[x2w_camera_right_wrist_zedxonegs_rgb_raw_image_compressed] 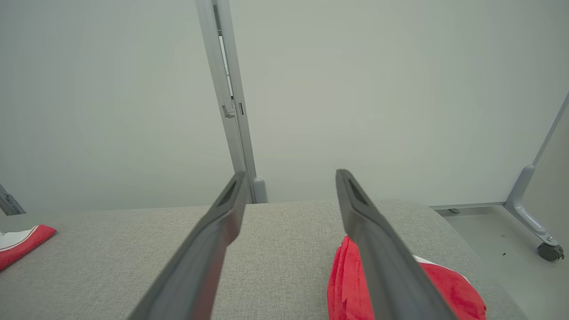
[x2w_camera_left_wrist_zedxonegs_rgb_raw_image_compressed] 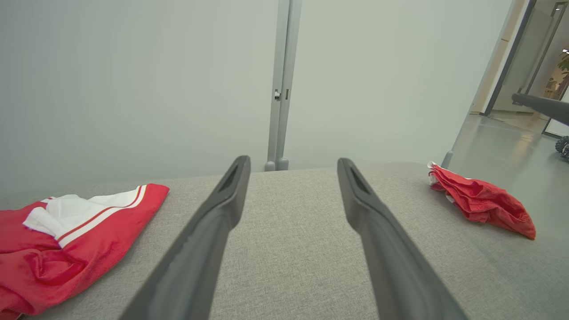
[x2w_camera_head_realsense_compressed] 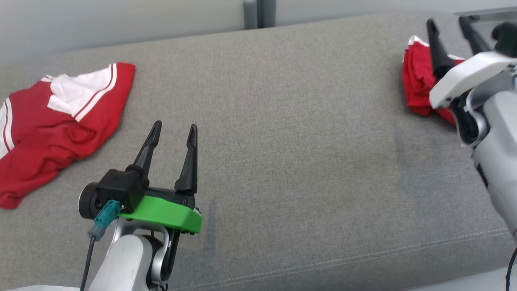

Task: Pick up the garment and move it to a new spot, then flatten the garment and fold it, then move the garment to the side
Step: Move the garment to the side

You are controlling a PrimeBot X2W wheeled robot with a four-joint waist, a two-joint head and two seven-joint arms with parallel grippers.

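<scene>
- Upholstery of a grey woven cushion (x2w_camera_head_realsense_compressed: 282,121) carries two red pieces of clothing, well apart, one toward each end.
- A crumpled red garment with white striped trim (x2w_camera_head_realsense_compressed: 60,133) lies spread and rumpled at the cushion's left end, its white part folded over on top.
- A folded red garment (x2w_camera_head_realsense_compressed: 416,81), compact and layered with a sliver of white at its edge, sits at the right end near the far edge.
- The left end effector (x2w_camera_head_realsense_compressed: 175,126) is over bare cushion just right of the crumpled garment, not touching it. Its two long dark fingers are spread wide with nothing between them and point toward the far edge.
- In the left wrist view the crumpled garment lies left of the left finger and the folded one far to the right.
- The right end effector (x2w_camera_head_realsense_compressed: 447,20) is at the folded garment, fingers spread wide and empty. In the right wrist view its right-hand finger crosses in front of the red cloth, which lies below it; I cannot tell whether they touch.
- A pale grey wall panel with a metal post (x2w_camera_left_wrist_zedxonegs_rgb_raw_image_compressed: 282,89) stands behind the cushion.
</scene>
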